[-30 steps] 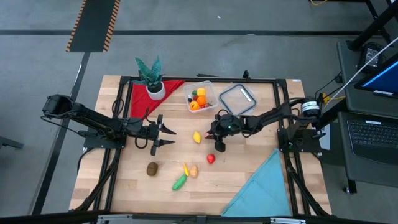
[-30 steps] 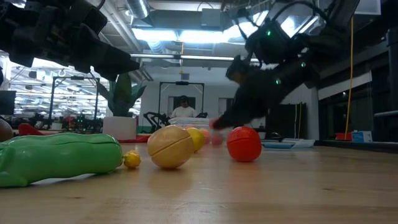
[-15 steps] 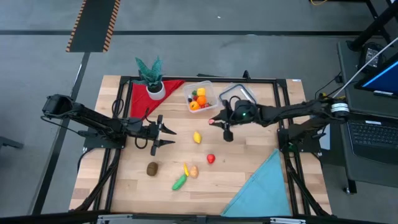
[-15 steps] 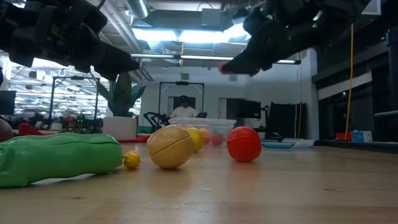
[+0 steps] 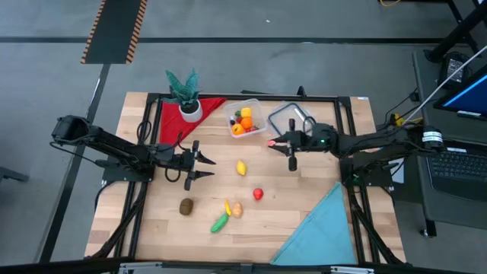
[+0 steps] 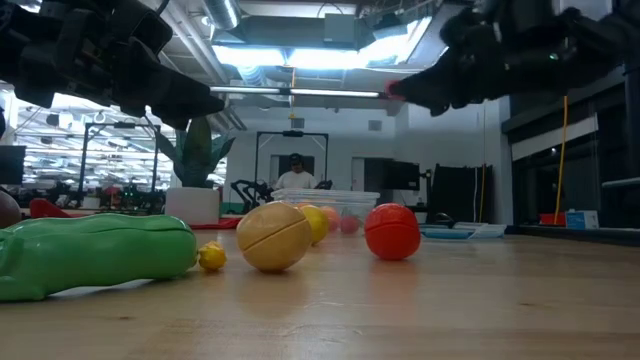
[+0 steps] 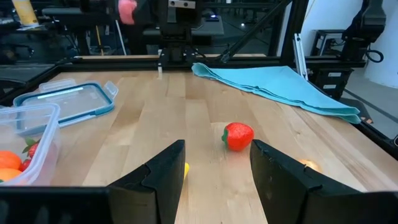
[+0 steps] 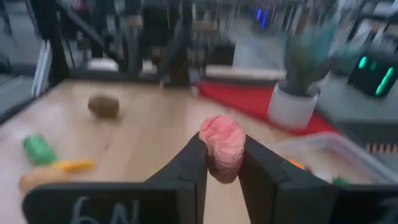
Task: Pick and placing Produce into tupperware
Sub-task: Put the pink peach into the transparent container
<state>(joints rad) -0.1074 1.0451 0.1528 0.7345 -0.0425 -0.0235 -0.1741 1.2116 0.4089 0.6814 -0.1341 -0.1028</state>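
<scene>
My right gripper (image 5: 274,143) hovers well above the table, right of the tupperware (image 5: 255,106), shut on a small pink piece of produce (image 8: 222,146). The clear tupperware holds orange, red and green pieces (image 5: 242,122). More produce lies loose on the wood: a yellow piece (image 5: 241,167), a red one (image 5: 258,194), a brown one (image 5: 186,205), and a green, a yellow and a tan one together (image 5: 227,213). My left gripper (image 5: 207,167) waits open at the table's left, pointing toward the red piece (image 7: 238,136). My right gripper pinches the pink piece by its two sides (image 8: 211,155) between its two fingers, and the piece's top bulges out past the fingertips (image 8: 193,158). The fingers lie nearly level, coming from the table's right. The piece (image 6: 393,90) is lifted clear, high above the table.
The flat clear lid with a blue rim (image 5: 292,120) lies right of the tupperware, under my right arm. A potted plant (image 5: 186,95) stands on a red cloth (image 5: 171,120) at the far left. A teal cloth (image 5: 323,228) covers the near right corner.
My right gripper has risen from near the tabletop with the pink piece and drawn back toward the table's far right. It has tipped from slanting down to nearly level. The pink piece is now lifted high. The loose produce has stayed put.
</scene>
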